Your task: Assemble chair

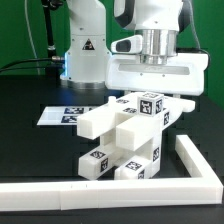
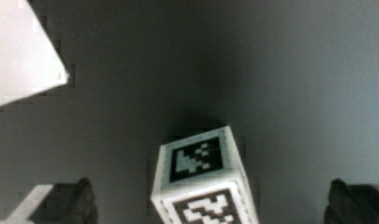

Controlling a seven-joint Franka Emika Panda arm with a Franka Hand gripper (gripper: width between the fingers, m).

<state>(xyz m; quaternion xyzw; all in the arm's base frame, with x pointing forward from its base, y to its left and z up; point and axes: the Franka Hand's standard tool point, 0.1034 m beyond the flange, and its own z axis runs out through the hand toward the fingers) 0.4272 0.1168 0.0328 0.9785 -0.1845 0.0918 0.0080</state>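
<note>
My gripper [image 1: 152, 88] hangs behind the chair [image 1: 122, 135], its white body at twelve o'clock of the stack; whether my fingers touch the tagged cube at the top I cannot tell. The chair sits mid-table as a cluster of white blocks bearing black-and-white tags. The marker board [image 1: 58, 114] lies flat at its ten o'clock. The L-shaped rail [image 1: 190, 160] runs from three o'clock round to six.

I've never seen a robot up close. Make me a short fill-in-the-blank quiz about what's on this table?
1. The chair parts are colored ____.
2. The table surface is ____.
3. The gripper hangs ____ the chair, not touching it.
4. The marker board lies ____ on the table.

Missing words: white; black; behind; flat
</note>
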